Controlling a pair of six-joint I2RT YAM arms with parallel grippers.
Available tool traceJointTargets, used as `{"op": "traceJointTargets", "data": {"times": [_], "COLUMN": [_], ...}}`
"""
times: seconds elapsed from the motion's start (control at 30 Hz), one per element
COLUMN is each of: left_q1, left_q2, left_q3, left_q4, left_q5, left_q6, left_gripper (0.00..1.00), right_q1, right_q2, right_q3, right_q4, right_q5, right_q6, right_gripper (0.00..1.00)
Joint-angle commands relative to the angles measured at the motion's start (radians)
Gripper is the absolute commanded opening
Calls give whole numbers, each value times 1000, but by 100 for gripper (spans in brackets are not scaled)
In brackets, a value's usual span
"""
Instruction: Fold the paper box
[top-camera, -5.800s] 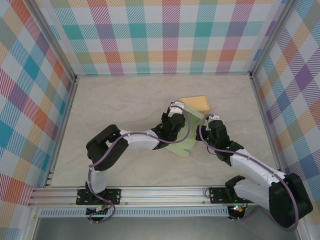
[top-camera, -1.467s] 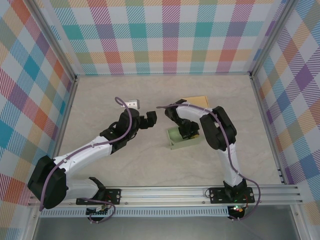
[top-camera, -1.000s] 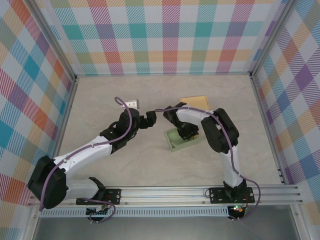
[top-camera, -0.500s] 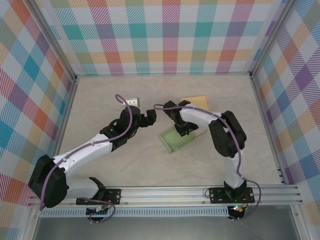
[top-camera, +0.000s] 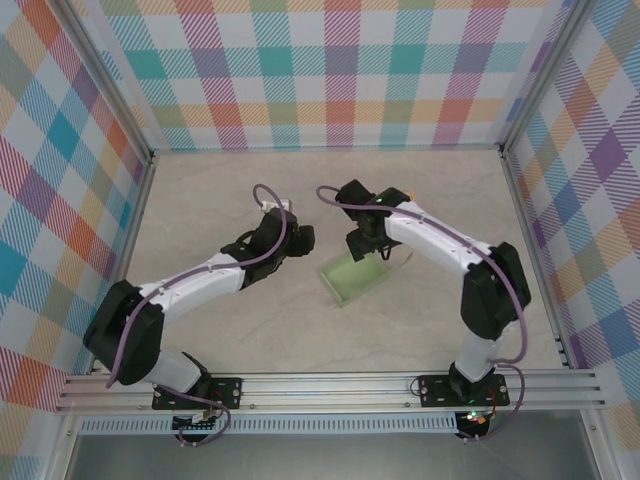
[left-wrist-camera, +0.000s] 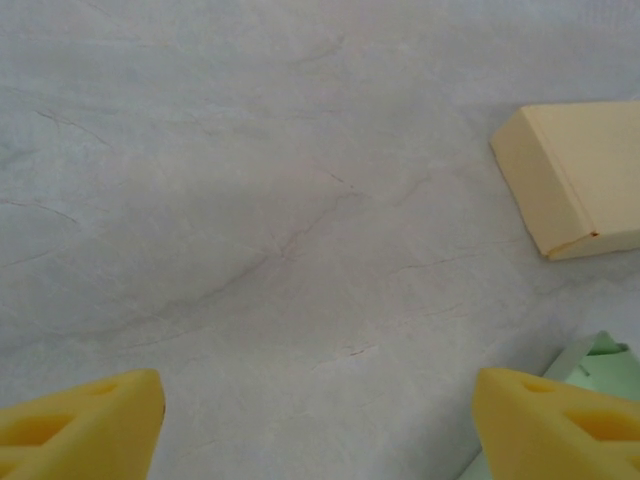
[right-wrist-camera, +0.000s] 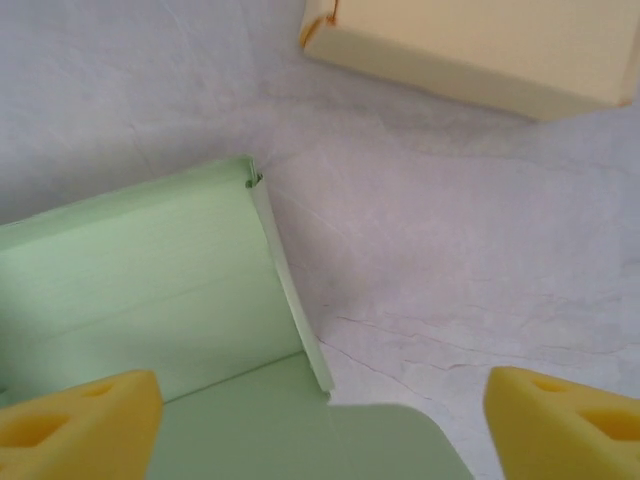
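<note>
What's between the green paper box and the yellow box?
Nothing; bare tabletop separates the green paper box from the yellow box, seen in the right wrist view.

- My left arm reaches forward and to the right. My left pincer (top-camera: 298, 238) gapes, its yellow pads (left-wrist-camera: 85, 425) wide apart with nothing between them.
- My right arm arches over to the left. My right pincer (top-camera: 365, 243) points downward, its pads (right-wrist-camera: 80, 425) spread and gripping nothing.
</note>
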Motion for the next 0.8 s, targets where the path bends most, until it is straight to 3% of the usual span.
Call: {"op": "traceJointTargets", "data": {"times": [0.0, 0.1, 0.27, 0.37, 0.53, 0.63, 0.77], "left_q1": [11, 11, 11, 11, 11, 11, 10], "left_q2": [83, 178, 297, 329, 369, 389, 389], "left_q3": [52, 107, 190, 210, 220, 212, 172], "left_q4": [-25, -36, -51, -46, -64, -75, -57], "left_q5": [21, 29, 81, 118, 160, 184, 235], "left_q6": [32, 61, 86, 81, 77, 68, 42], "left_gripper": [72, 61, 50, 49, 43, 39, 32], "right_q1": [5, -7, -43, -54, -67, -74, -100], "right_q2": [-159, -291, -533, -670, -841, -926, -998], "right_q3": [40, -3, -166, -316, -603, -824, -1085], "right_q4": [-39, -52, -78, -64, 32, 252, 593], "right_q5": [10, 41, 57, 12, -137, -297, -407], "right_q6": [57, 129, 311, 404, 563, 646, 769], "right_gripper": [92, 100, 100, 100, 84, 72, 45]}}
